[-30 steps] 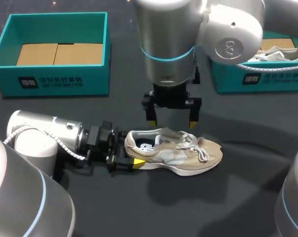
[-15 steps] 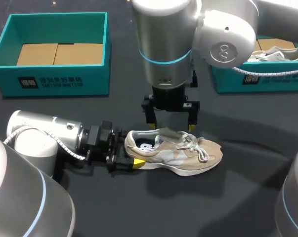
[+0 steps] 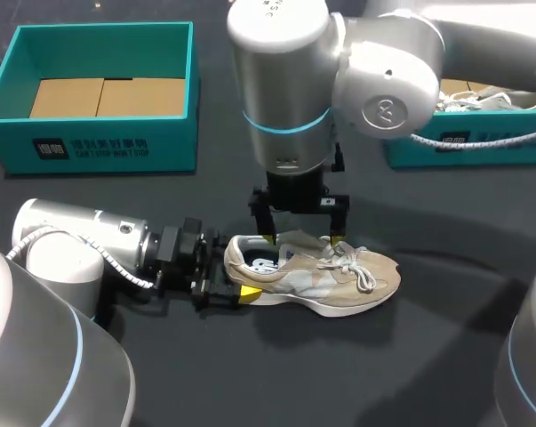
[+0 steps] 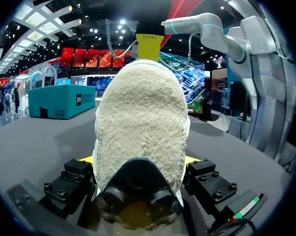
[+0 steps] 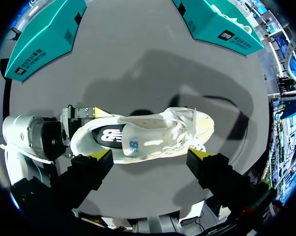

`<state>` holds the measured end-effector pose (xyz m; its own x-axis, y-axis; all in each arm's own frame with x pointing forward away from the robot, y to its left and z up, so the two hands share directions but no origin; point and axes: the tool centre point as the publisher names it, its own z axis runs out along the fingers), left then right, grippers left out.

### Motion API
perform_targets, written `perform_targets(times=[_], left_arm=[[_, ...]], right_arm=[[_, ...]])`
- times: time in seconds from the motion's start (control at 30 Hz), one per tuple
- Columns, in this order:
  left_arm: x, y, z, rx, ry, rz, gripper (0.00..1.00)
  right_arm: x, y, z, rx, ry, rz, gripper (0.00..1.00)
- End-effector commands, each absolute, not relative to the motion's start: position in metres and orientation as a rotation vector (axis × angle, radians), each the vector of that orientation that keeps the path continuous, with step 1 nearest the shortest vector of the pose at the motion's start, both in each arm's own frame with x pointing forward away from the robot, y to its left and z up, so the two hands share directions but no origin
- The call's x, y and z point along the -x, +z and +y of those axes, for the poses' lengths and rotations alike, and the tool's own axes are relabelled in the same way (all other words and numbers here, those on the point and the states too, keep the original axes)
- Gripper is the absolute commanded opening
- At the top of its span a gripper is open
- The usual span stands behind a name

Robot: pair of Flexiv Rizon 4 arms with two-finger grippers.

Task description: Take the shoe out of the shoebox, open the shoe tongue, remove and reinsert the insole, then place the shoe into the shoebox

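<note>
A beige sneaker (image 3: pixel 316 271) with white laces lies on its sole on the dark table, toe to the right. My left gripper (image 3: pixel 236 289) comes in low from the left and is shut on the heel (image 4: pixel 140 123), a yellow tip on each side of it. Right above the shoe's opening hangs my right gripper (image 3: pixel 303 237), pointing down and open, nothing between its fingers (image 5: pixel 96 158). In the right wrist view the sneaker (image 5: pixel 148 135) lies just ahead of them, its dark insole (image 5: pixel 111 135) showing inside. One right finger (image 4: pixel 150 46) shows above the heel in the left wrist view.
A teal shoebox (image 3: pixel 99 147) with a bare cardboard floor stands at the back left. A second teal box (image 3: pixel 463 142) at the back right holds another pale shoe, partly hidden by my right arm. Dark tabletop (image 3: pixel 339 374) lies in front of the sneaker.
My right gripper has come down toward the sneaker and shifted slightly left, still open. The left gripper and the shoe have not moved.
</note>
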<state>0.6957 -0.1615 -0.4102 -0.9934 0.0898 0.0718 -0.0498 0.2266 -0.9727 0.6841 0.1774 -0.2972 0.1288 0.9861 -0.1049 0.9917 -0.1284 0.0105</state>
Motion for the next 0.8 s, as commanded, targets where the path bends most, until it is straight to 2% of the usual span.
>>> perform_targets(times=[0.03,0.8], left_arm=[[-0.695,-0.412,-0.160,0.038,1.886,-2.370,0.00],[-0.695,-0.412,-0.160,0.038,1.886,-2.370,0.00]], right_arm=[[-0.680,-0.306,0.185,-2.361,-0.112,1.928,1.00],[-0.679,-0.331,0.194,-2.360,-0.144,1.883,1.00]])
